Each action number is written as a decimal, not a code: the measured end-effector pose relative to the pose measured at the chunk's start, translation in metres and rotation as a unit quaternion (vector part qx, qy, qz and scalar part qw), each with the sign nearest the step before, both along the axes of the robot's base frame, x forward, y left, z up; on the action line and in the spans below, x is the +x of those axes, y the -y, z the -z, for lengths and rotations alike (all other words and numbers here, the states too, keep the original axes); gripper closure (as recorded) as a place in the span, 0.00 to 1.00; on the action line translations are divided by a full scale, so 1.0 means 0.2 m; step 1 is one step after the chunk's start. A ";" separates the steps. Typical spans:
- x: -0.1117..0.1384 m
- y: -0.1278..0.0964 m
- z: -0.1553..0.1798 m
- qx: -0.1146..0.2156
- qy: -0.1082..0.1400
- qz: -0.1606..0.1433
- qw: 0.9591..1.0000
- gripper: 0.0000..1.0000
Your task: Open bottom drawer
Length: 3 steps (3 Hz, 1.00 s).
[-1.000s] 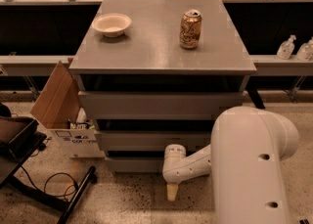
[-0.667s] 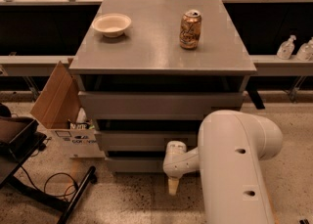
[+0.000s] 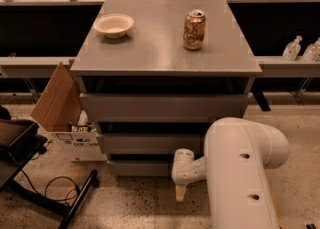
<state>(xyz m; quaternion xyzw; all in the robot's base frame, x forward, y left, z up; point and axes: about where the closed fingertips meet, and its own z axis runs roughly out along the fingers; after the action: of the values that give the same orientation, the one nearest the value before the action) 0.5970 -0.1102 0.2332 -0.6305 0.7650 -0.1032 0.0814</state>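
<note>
The grey cabinet has three drawer fronts. The bottom drawer [image 3: 140,168] is the lowest, a plain grey front just above the floor, and it looks shut. My gripper [image 3: 180,191] hangs at the end of the white arm [image 3: 242,173], right in front of the bottom drawer's right part, with a tan fingertip pointing down at the floor. The middle drawer front [image 3: 150,143] and the wider top drawer front [image 3: 162,107] sit above it.
A white bowl [image 3: 114,25] and a brown drink can [image 3: 194,30] stand on the cabinet top. An open cardboard box [image 3: 62,108] stands left of the cabinet. A black stand with cables [image 3: 45,183] lies at the lower left. Bottles [image 3: 292,49] stand on a shelf at right.
The white arm has swung left, uncovering more of the lower right. The gripper has stayed near the bottom drawer's front. The drawers have not moved.
</note>
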 end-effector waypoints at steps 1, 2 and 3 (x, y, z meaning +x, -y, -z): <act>0.04 0.03 0.06 0.006 0.019 -0.023 1.000 0.00; 0.11 0.03 0.09 0.006 0.042 -0.052 0.998 0.00; 0.20 0.02 0.15 0.000 0.054 -0.075 0.996 0.00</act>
<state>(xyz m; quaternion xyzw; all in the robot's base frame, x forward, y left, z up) 0.6380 -0.1150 0.2023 -0.6794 0.7103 -0.1304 0.1300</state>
